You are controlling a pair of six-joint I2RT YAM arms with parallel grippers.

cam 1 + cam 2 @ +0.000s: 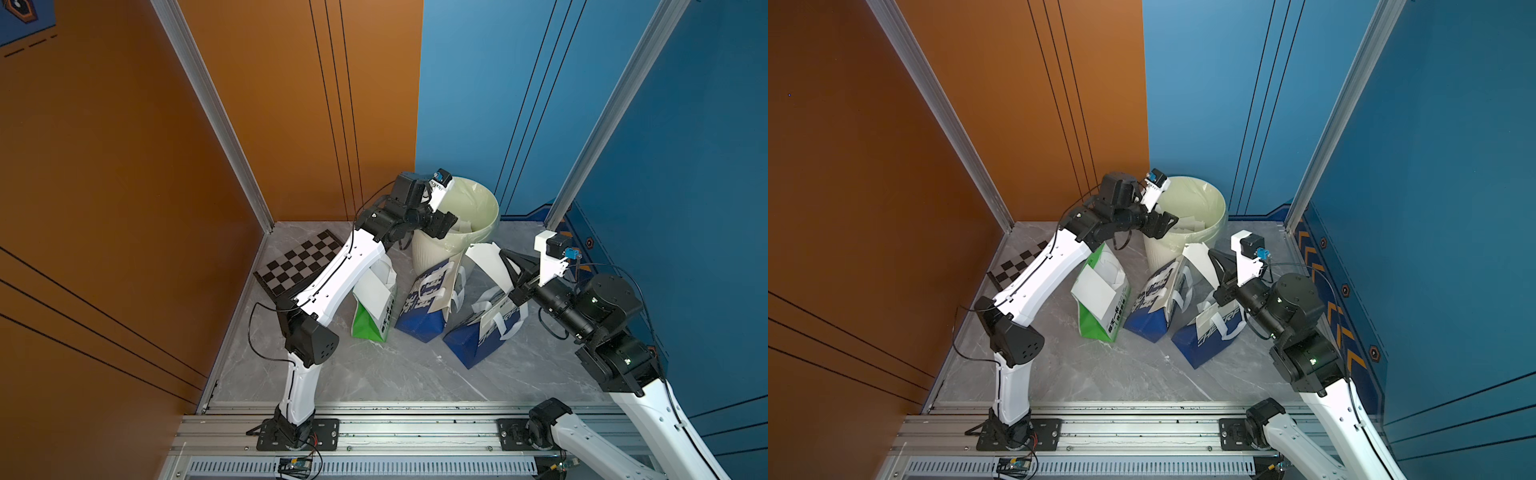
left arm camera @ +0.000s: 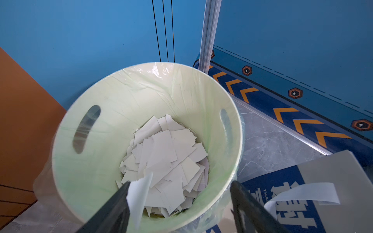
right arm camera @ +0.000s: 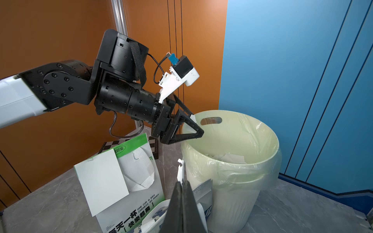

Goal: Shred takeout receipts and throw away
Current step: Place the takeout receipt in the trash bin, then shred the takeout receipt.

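The left gripper [image 2: 180,184] holds its fingers wide apart over the lined waste bin [image 2: 121,94], a torn slip [image 2: 140,193] clinging to one finger above the receipt scraps [image 2: 167,161] heaped inside; the right gripper [image 3: 182,184], pinched together on a receipt piece [image 1: 487,262], hangs just beside the bin over two blue-white bags [image 1: 424,309]; an untorn receipt [image 3: 101,181] lies against the green-white bag [image 3: 131,203] under the left arm.

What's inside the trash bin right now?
The trash bin holds a translucent liner and a pile of torn receipt pieces. Its bottom, beneath the pile, is covered.
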